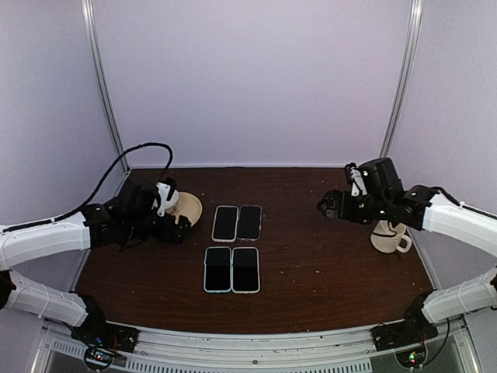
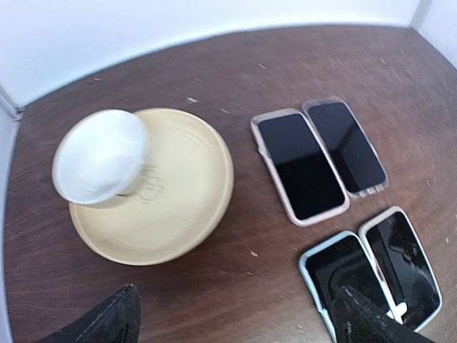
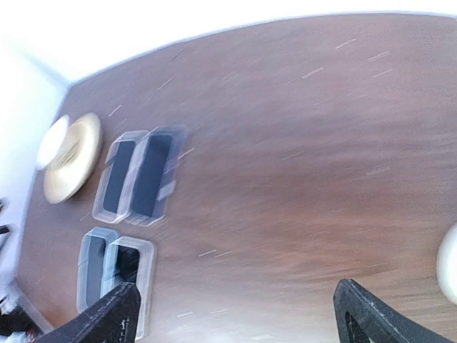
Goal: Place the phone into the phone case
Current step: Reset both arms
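Two pairs of phone-shaped items lie side by side mid-table, each with a dark face. The far pair has a pink-rimmed one (image 2: pixel 300 166) (image 1: pixel 225 223) and a clear-rimmed one (image 2: pixel 347 146) (image 1: pixel 249 222). The near pair has a light-blue-rimmed one (image 2: pixel 341 277) (image 1: pixel 218 269) and a white-rimmed one (image 2: pixel 401 261) (image 1: pixel 245 269). I cannot tell which is a bare phone or an empty phone case. My left gripper (image 1: pixel 182 227) (image 2: pixel 235 325) hangs open left of them, holding nothing. My right gripper (image 1: pixel 324 207) (image 3: pixel 239 321) is open and empty to their right; its view is blurred.
A cream plate (image 2: pixel 193 193) (image 1: pixel 190 207) with a white bowl (image 2: pixel 100 164) on it sits by the left gripper. A cream mug (image 1: pixel 390 238) stands under the right arm near the table's right edge. White walls close off the back and sides.
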`<action>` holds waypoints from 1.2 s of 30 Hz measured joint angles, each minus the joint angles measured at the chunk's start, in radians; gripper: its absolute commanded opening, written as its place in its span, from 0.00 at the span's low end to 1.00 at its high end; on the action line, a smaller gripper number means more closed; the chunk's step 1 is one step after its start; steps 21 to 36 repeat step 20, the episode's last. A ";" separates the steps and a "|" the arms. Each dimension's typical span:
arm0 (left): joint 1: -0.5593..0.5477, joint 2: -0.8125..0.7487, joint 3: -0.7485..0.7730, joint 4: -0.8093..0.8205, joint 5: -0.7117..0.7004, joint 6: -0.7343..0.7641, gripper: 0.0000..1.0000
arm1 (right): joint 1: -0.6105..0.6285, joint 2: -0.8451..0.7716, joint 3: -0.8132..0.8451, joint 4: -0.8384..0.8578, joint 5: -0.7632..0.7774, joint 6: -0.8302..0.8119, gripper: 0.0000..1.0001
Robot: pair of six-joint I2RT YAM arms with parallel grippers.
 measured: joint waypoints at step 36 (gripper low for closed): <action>0.396 -0.262 -0.196 -0.032 -0.121 -0.023 0.97 | -0.222 -0.400 -0.335 0.140 0.256 -0.291 0.99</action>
